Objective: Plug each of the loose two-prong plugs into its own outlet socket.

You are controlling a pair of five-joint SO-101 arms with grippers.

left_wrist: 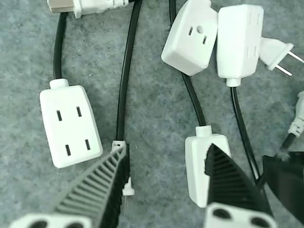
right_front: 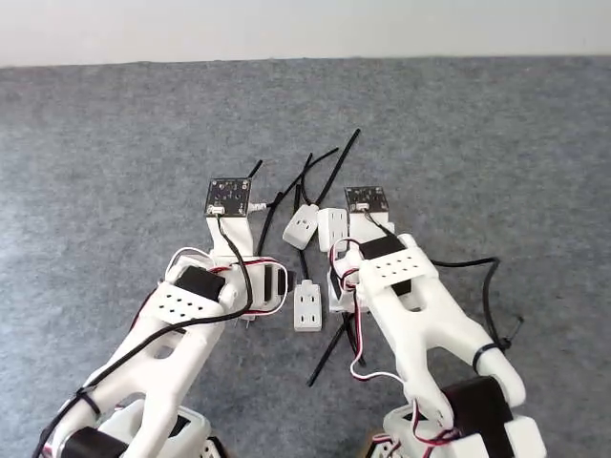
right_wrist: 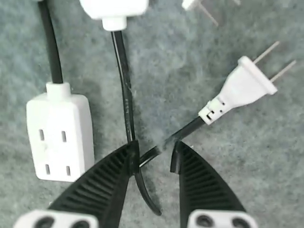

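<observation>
In the left wrist view my left gripper (left_wrist: pixel 166 156) is open above the carpet. A thin black cord ends in a small plug (left_wrist: pixel 127 189) beside one finger (left_wrist: pixel 102 183). A white outlet block (left_wrist: pixel 71 126) lies to one side and another outlet (left_wrist: pixel 199 164) sits partly behind the other finger. My right gripper (right_wrist: pixel 154 152) is open and straddles a black cord (right_wrist: pixel 185 129) that leads to a white two-prong plug (right_wrist: pixel 244 88). A white outlet (right_wrist: pixel 59 137) lies beside it. From above, several outlets (right_front: pixel 307 305) lie between the two arms.
Two more outlet blocks (left_wrist: pixel 190 35) (left_wrist: pixel 240 40) and a pronged plug (left_wrist: pixel 278 52) lie farther out, with another plug (left_wrist: pixel 90 5) at the edge. Black cords (right_front: pixel 329 172) cross over the grey carpet (right_front: pixel 496 153). Open carpet spreads on both sides.
</observation>
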